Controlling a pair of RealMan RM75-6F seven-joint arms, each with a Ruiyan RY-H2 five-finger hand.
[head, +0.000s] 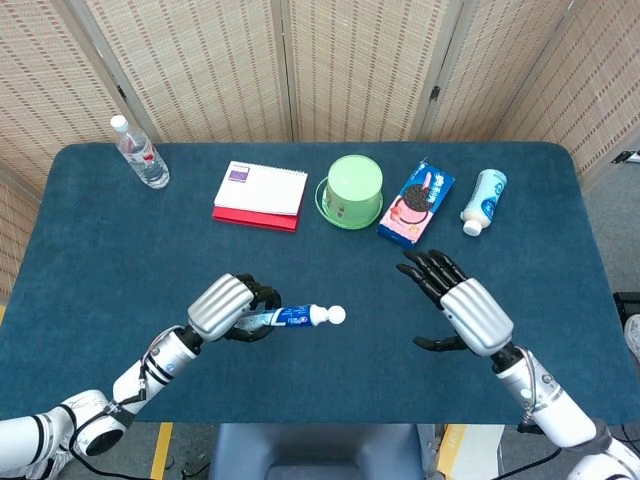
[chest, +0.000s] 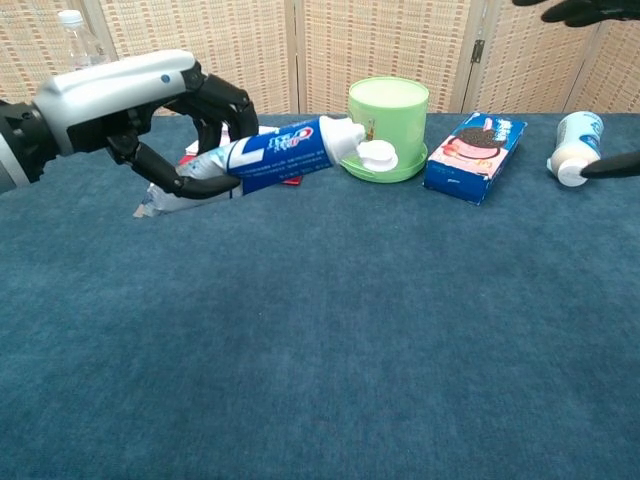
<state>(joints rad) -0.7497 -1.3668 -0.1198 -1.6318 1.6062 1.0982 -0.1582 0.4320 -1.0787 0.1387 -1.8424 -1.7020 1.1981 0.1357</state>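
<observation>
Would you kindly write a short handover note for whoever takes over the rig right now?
Left hand grips the toothpaste tube, lifted off the table, cap toward the right hand.
Right hand is open, holding nothing, fingers spread, palm toward the tube, apart from it.
Done: tube picked up.
Left: likely a handover to the right hand, not yet begun.

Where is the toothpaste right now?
In the head view, the toothpaste tube is held by the left hand above the table's near-left part, cap pointing toward the right hand.
</observation>
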